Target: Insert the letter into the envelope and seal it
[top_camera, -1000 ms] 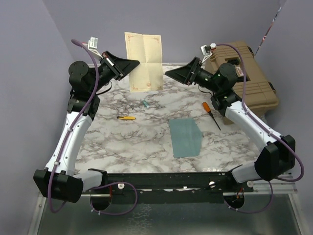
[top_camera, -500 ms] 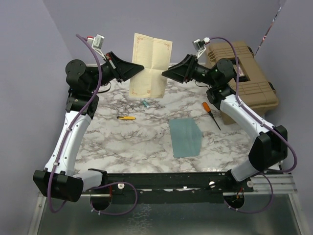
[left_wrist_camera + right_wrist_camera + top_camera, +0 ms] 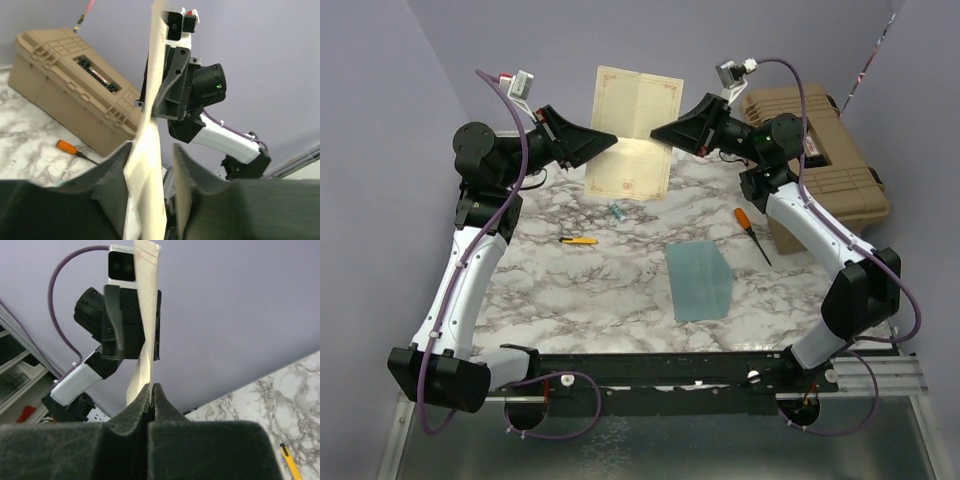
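Changed since the earlier frames: the left gripper point(image 3: 609, 143), upper left of centre, has let its jaws part. The letter point(image 3: 632, 130) is now held by the right gripper, upright at upper centre above the table point(image 3: 570, 290). The right gripper point(image 3: 660, 134) has come in from the upper right and pinched fully closed on the letter's right edge. Judgement: a handover to the right arm. The envelope point(image 3: 700, 280) lies flat at lower centre-right, not yet filled.
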Tool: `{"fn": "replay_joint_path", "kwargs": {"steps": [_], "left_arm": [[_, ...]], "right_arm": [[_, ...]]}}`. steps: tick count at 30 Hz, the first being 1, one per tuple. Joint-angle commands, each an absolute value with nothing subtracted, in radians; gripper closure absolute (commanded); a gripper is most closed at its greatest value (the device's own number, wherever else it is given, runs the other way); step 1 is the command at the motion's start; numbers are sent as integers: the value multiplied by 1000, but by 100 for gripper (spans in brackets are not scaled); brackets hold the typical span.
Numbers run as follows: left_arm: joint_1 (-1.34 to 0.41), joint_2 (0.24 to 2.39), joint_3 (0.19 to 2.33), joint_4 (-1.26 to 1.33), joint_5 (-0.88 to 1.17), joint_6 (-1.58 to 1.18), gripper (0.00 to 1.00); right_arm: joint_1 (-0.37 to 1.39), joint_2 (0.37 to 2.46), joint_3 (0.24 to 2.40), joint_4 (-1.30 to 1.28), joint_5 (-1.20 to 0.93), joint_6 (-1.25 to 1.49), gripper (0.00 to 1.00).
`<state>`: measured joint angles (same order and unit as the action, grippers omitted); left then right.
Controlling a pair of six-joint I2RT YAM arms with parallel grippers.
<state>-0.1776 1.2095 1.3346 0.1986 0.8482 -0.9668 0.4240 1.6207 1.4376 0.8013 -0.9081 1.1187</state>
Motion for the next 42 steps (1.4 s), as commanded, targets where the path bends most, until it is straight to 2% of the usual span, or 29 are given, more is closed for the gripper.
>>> {"fn": "replay_joint_path", "kwargs": {"steps": [1,4,8,14,18,24,25,26,29,30,32,42], "left_arm": [[-174,1180,1321,225,859,-984,52],[-173,1173,1303,223,856,-984,52],[-173,1166,1276,228,853,-991,62],[-174,1171,1256,246,826,-1028,100],[-173,1201,1256,240,791,-1103,100],[-174,1237,1241,168,749,-1161,100],[-173,1241,1237,167,744,-1173,100],[-173,1246,1235,166,741,-1183,100],[-174,1257,1228,166,725,-1191,100],[-173,1259,1225,166,720,-1188,100],[-174,1264,1219,168,712,-1186,100],[-174,1261,1220,206,672,-1102,100]], "right_arm": [[421,1572,1465,698,-832,1001,100],[420,1549,1468,644,-795,947,100],[420,1532,1457,635,-767,934,100],[421,1529,1459,656,-824,900,100],[422,1488,1441,596,-901,707,100],[421,1411,1447,282,-871,221,99],[422,1401,1447,253,-860,175,97],[422,1392,1447,230,-853,140,89],[421,1390,1473,154,-858,78,61],[421,1393,1482,136,-863,74,49],[421,1396,1498,104,-879,83,38],[422,1422,1542,4,-1125,266,31]]}}
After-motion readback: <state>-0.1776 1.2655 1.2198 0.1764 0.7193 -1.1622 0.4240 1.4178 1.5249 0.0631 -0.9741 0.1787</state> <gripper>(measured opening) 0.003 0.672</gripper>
